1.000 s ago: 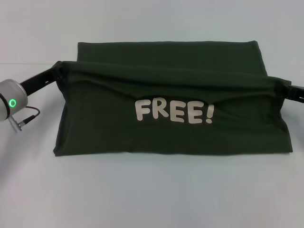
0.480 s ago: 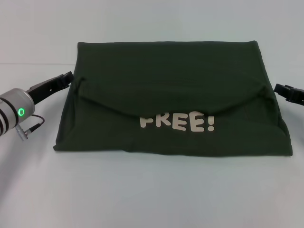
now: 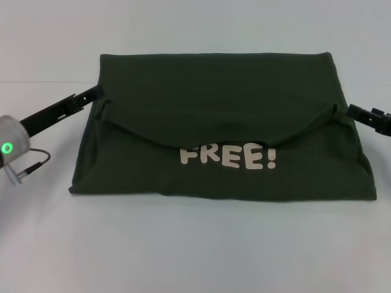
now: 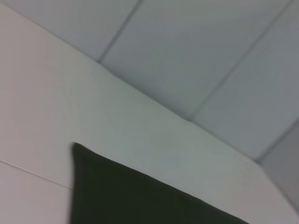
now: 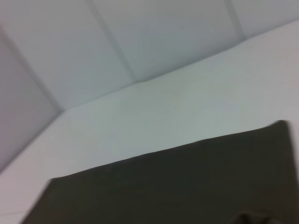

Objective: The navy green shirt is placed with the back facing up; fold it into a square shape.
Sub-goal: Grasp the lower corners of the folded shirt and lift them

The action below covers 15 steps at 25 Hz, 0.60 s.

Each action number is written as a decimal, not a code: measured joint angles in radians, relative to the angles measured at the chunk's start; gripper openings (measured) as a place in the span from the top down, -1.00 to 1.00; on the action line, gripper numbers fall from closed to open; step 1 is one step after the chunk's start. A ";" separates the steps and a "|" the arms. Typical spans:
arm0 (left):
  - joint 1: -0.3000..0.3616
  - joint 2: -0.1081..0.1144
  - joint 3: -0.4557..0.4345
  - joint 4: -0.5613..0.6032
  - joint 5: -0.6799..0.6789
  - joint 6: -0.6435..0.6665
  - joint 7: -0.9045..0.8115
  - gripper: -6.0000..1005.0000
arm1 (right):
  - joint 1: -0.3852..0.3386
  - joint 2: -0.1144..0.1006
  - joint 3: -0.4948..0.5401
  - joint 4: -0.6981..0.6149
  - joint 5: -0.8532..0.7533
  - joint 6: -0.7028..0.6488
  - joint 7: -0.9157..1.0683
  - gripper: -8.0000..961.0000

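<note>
Left arm enters from the left edge of the head view, silver wrist housing with a green ring light low at mid-left, black gripper reaching up and rightward. Left gripper [image 3: 95,94] tip sits at the shirt's left edge, where a small pucker of cloth stands. The fingers are opening and are not closed on fabric.

Right gripper [image 3: 354,112] comes in from the right edge at mid-height, black, pointing left. Its tip meets the shirt's right side, beside a matching pucker of cloth. It is opening too and has hold of nothing.

The navy green shirt [image 3: 214,91] lies across the centre of the head view, folded into a broad rectangle. A folded-over layer droops in a shallow curve between the two puckered corners. Below that curve the front panel shows, with pale block letters [image 3: 228,157] reading "FREE!", the tops of the first letters partly covered by the drooping edge.

Table [image 3: 195,244] is plain, pale, matte, and fills the head view around the shirt; a faint seam line runs across the upper left.

Left wrist view: dark corner of the shirt in the lower frame, pale tabletop, panelled pale wall [image 4: 196,56] with thin seams above. Right wrist view: a band of shirt along the bottom, the same tabletop and panelled wall behind.
</note>
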 joint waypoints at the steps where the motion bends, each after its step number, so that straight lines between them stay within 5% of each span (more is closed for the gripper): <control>1: 0.014 0.013 0.002 0.014 0.026 0.079 -0.043 -0.34 | -0.007 -0.008 -0.002 -0.001 -0.001 -0.042 0.000 -0.13; 8: 0.063 0.041 -0.001 0.157 0.299 0.289 -0.329 -0.71 | -0.068 -0.048 -0.022 -0.002 -0.033 -0.316 -0.001 -0.88; 15: 0.058 0.055 -0.002 0.204 0.471 0.346 -0.373 -0.76 | -0.087 -0.051 -0.025 -0.003 -0.086 -0.406 -0.025 -0.88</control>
